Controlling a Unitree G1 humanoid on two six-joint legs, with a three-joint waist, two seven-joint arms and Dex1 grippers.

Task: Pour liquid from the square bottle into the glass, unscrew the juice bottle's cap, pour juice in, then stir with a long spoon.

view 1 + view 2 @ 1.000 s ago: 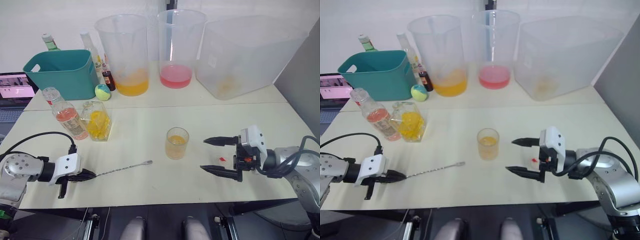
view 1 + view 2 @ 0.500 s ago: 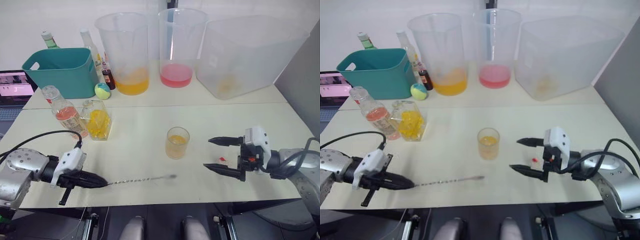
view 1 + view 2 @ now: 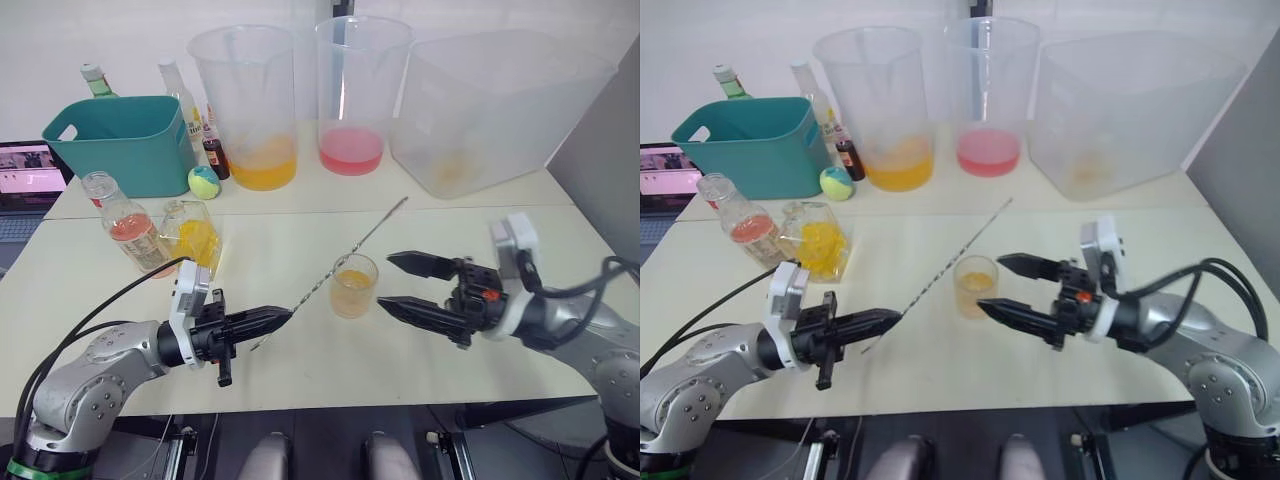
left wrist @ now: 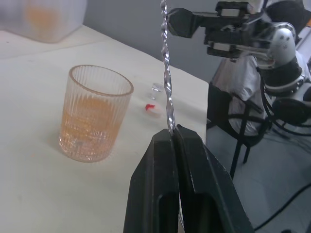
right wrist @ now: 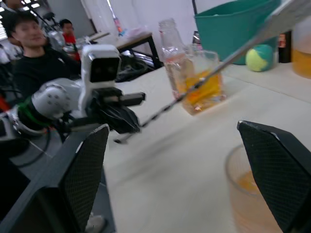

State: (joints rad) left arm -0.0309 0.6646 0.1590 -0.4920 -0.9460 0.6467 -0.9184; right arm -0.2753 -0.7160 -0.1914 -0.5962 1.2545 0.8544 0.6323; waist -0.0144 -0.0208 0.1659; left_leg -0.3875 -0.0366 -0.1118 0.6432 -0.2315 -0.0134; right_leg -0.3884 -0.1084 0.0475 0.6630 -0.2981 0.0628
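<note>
Pale and broad, the bench (image 3: 300, 350) carries two tall pitchers (image 3: 247, 105) and a big clear tub (image 3: 490, 110) along its far edge, with a teal bin (image 3: 125, 140) on the robot's left and a small green-yellow ball (image 3: 205, 182) just beside the bin.

Near the middle stands the glass (image 3: 353, 286), upright and part full of orange liquid. At the left, near the bin, the juice bottle (image 3: 125, 222) stands uncapped and leans a little, with the square bottle (image 3: 195, 240) just beside it. A small white cap (image 4: 154, 108) with a red mark lies on the bench beyond the glass in the left wrist view.

The left pincer (image 3: 262, 320) is clamped together on the lower end of the spoon (image 3: 345, 255). The spoon's twisted stem rises off the bench at a slant, passing over the left side of the glass, its bowl end up toward the pitchers.

The right pincer (image 3: 400, 285) hovers just to the right of the glass, its two fingers well apart and holding nothing, tips pointing toward the glass.

People sit in the background of the right wrist view.
</note>
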